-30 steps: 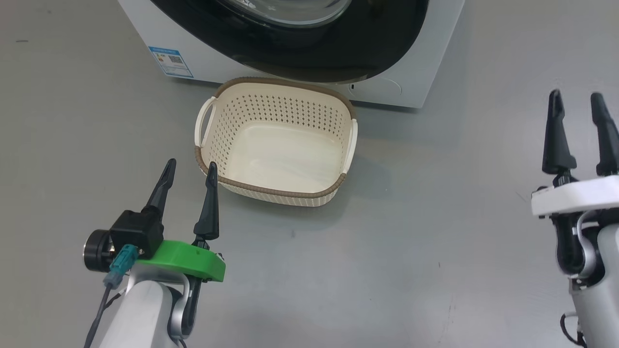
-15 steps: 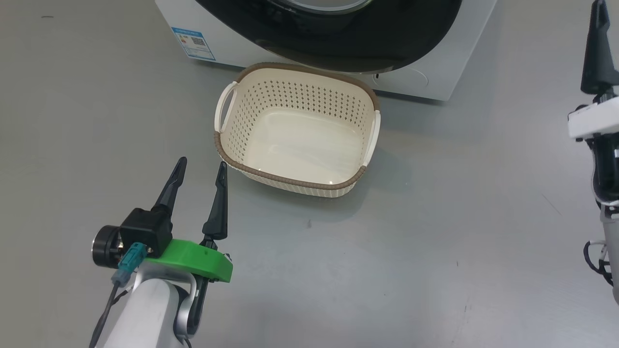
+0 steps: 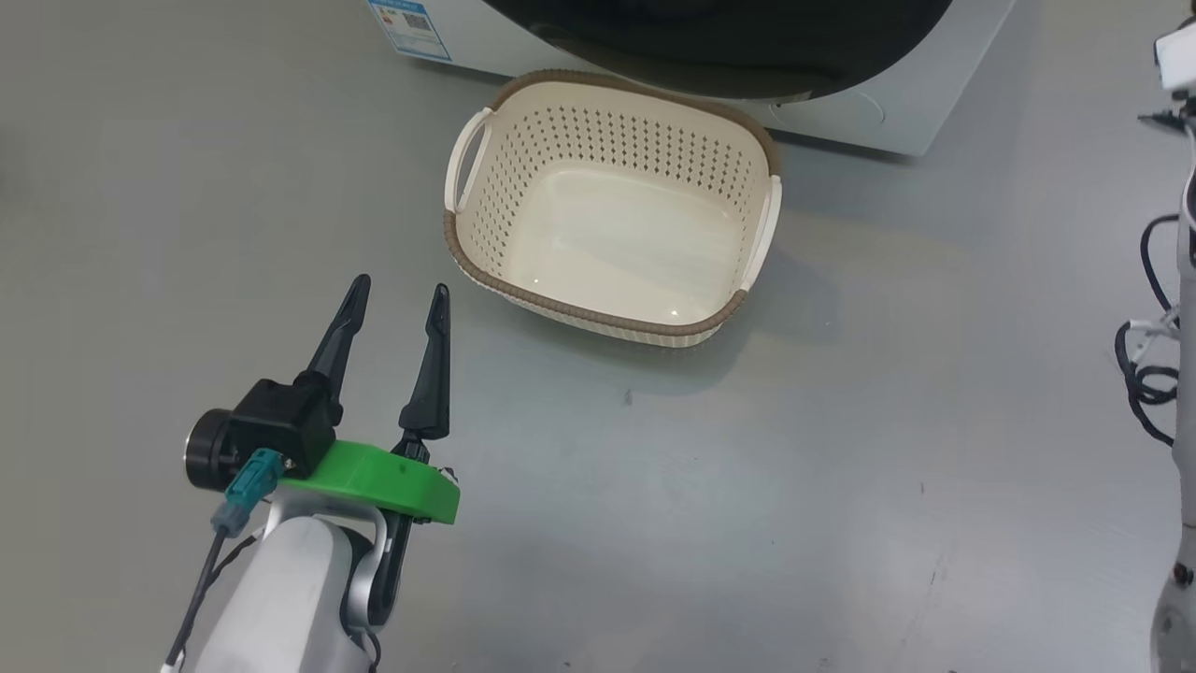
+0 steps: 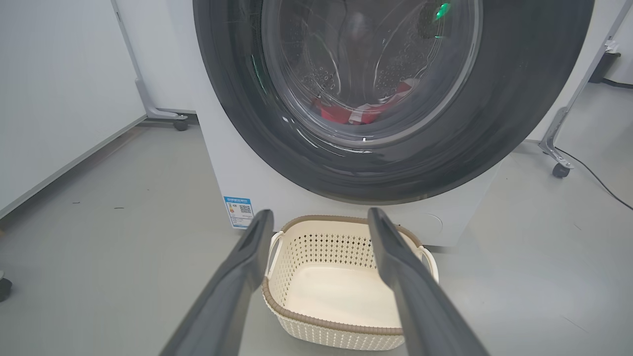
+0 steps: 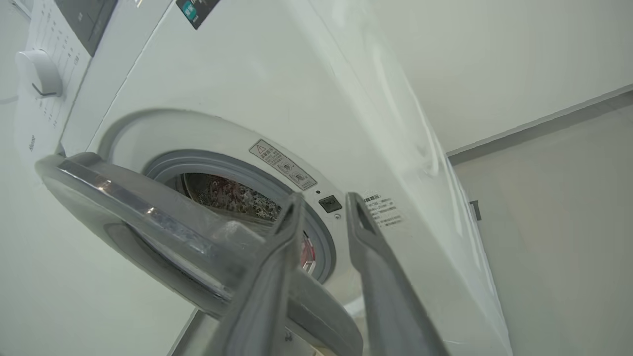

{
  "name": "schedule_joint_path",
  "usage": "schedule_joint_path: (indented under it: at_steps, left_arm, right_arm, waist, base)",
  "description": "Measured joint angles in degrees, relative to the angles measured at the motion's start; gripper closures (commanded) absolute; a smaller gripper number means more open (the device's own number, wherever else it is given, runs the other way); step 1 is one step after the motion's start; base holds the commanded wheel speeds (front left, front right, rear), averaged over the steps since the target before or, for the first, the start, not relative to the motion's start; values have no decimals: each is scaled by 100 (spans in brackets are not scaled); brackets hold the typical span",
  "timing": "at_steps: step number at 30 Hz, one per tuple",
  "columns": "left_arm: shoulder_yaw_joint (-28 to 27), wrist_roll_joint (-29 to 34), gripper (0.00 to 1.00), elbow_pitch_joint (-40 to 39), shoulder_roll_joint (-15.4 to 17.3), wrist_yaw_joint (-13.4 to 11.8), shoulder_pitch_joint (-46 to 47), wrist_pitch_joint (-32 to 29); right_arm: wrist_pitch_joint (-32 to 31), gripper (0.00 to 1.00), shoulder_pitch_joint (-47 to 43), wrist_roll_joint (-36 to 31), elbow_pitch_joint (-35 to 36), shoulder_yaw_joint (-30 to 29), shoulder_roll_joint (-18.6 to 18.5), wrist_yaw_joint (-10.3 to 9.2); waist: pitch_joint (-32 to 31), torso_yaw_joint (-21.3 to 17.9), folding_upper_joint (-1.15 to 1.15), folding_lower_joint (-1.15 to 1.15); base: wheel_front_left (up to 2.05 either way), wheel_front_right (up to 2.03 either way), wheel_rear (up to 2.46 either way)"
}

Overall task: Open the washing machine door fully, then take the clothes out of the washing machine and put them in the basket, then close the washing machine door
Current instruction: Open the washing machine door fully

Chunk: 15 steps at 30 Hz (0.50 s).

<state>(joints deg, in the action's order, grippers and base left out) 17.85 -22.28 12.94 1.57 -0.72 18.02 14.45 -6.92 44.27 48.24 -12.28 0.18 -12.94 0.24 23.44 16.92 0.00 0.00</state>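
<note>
The washing machine (image 4: 227, 163) is a white box, and its door (image 4: 494, 123) has a wide black rim and a glass bowl. Through the glass I see the red clothes (image 4: 356, 111) in the drum. In the right wrist view the door (image 5: 148, 217) stands ajar, and a bit of red cloth (image 5: 306, 254) shows in the gap. My right gripper (image 5: 324, 197) hangs beside the door's free edge, its jaws narrowed with nothing between them. The cream basket (image 3: 598, 313) sits empty on the floor before the machine. Left of the basket my left gripper (image 3: 400, 285) stands open.
Grey floor lies all around the basket. Wheeled frame legs (image 4: 175, 121) (image 4: 559, 163) stand on both sides of the machine, with a cable (image 4: 593, 178) on the floor at the right. My right forearm (image 3: 1187, 280) runs along the head view's right edge.
The head camera has swung, shifting the whole picture. My right gripper has risen out of the head view's top right corner, and its jaws have narrowed. The left gripper stays open.
</note>
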Motion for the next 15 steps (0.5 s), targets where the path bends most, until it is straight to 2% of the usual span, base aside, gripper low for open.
schedule_joint_path:
  at_steps: [3,7,15]
  left_arm:
    - [69,-65,0,-30,-1,0,44,0]
    - [101,-89,0,-37,-3,-1,99,0]
    - [196,-189,0,-48,-7,-7,214,0]
  right_arm:
    - [-226,100,333,465,-214,-213,194,-176]
    - [-438,100,607,523,-354,-219,153,-200]
    - [-1002,100,1138,1221,-827,-452,266,-354]
  waist:
    - [115,60,0,0]
    - [218,131,0,0]
    - [409,354,0,0]
  base:
    - [0,0,0]
    - [0,0,0]
    - [0,0,0]
